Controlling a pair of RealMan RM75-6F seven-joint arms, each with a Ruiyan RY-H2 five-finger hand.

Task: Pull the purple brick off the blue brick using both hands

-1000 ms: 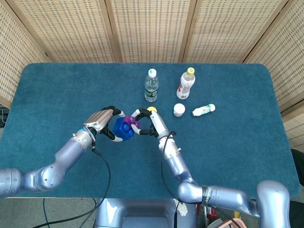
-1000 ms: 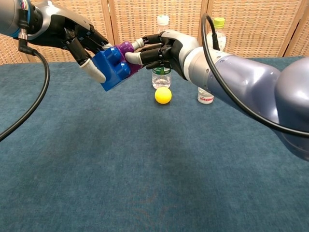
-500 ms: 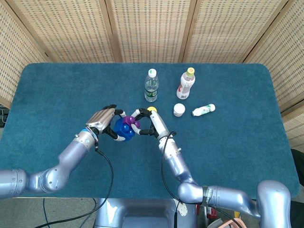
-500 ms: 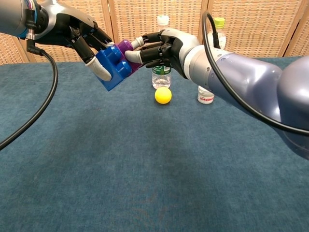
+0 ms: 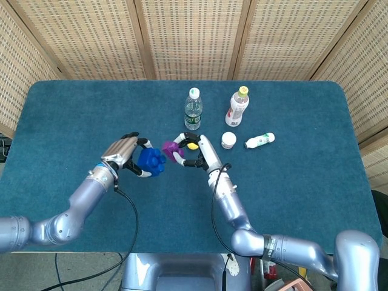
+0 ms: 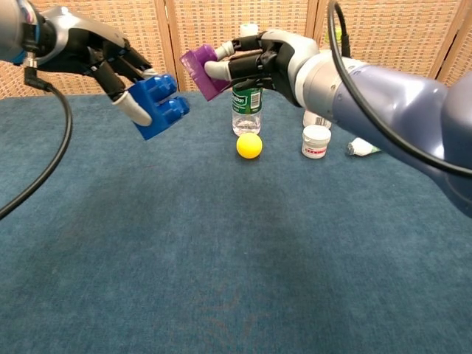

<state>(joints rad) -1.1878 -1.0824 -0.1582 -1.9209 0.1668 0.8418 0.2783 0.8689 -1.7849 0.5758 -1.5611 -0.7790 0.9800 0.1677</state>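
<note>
1. Woven cane screens stand behind a table [image 5: 73, 109] covered in dark teal cloth.
2. Above that cloth, the left hand [image 5: 124, 153] [image 6: 110, 63] grips the blue brick [image 5: 150, 162] [image 6: 156, 105], fingers wrapped over its top and a fingertip pressed on its near face; the brick is tilted with its studs facing the other hand.
3. The right hand [image 5: 197, 151] [image 6: 258, 59] holds the purple brick [image 5: 171, 150] [image 6: 200, 68], pinched between thumb and fingers closed around its far end.
4. The two bricks are apart, with a clear gap of air between them; in the chest view the purple one sits higher than the blue one.
5. Neither brick touches the table.
6. A yellow ball [image 5: 192, 145] [image 6: 249, 145] rests on the cloth, and in the head view it shows within the curl of the right hand's fingers.
7. Behind it stands a clear bottle with a green label and white cap [image 5: 193, 110] [image 6: 246, 103].
8. A white bottle with a yellow cap [image 5: 237, 107] stands upright to the right of it.
9. Nearby sits a small white jar [image 5: 228, 140] [image 6: 316, 141].
10. A small white bottle [image 5: 259, 140] lies on its side just beyond the jar.
</note>
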